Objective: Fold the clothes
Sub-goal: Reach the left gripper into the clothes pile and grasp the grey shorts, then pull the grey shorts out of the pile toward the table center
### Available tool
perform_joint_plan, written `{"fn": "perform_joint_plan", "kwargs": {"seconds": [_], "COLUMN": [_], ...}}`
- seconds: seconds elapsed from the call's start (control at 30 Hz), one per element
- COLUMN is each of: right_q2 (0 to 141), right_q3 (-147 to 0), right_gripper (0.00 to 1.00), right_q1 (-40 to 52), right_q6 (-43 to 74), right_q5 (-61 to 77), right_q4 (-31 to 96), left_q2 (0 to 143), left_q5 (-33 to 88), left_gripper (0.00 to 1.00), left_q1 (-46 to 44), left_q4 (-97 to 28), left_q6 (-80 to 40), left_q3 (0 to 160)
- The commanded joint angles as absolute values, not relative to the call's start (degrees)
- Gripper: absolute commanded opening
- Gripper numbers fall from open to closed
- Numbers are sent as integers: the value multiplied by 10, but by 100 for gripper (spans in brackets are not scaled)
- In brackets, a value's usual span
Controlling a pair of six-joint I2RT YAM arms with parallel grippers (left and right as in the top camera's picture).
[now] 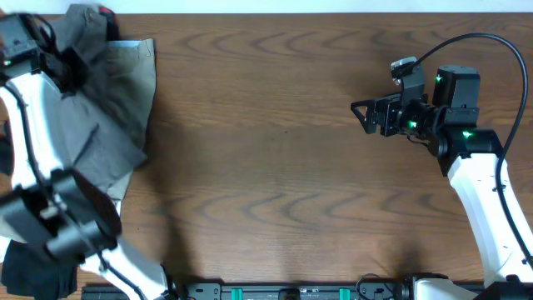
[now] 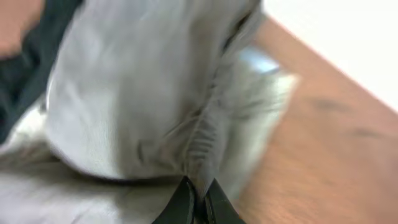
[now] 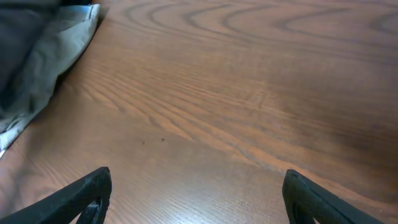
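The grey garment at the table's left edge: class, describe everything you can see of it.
The grey garment is soft, matte cloth, cotton-like, lying crumpled and unfolded at the left edge of the wooden table. It overlaps a paler khaki piece showing along its right side. The left gripper is shut on a raised, puckered fold of it. Blur hides finer detail.

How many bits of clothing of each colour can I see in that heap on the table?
Dark grey cotton garment: 1
Khaki-beige cotton garment: 1
Red piece, only an edge showing: 1
Black clothing: at least 1
Total: at least 4 visible; more may be hidden.
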State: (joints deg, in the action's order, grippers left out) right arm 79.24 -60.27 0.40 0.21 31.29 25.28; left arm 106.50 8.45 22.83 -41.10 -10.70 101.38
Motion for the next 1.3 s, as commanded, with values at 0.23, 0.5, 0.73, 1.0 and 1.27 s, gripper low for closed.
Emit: {"fn": "perform_joint_plan", "kwargs": {"seconds": [0.23,0.5,0.73,1.0,1.27], "right_q2": [794,794,794,802,885], "right_q3": [-613,-613,-613,-613,-613], "right_gripper": [86,86,87,87,85], "right_q1": [-16,-60,-75,-67,-11], "right_q6": [17,22,22,34,82], "right_q5": [315,315,315,315,318], "right_q4": [216,216,216,213,142], "left_q2": [902,945,1009,1027,1012], "left_q5": [101,101,111,70,8], "left_gripper": [6,6,6,7,90], "left_q1": [44,-67,-138,-146,-91], "left_q4": [-414,-441,-405,-465,-512], "left_q6": [-112,-122,-132,-132,-138], "left_q3": [1026,1026,1026,1026,1026]}}
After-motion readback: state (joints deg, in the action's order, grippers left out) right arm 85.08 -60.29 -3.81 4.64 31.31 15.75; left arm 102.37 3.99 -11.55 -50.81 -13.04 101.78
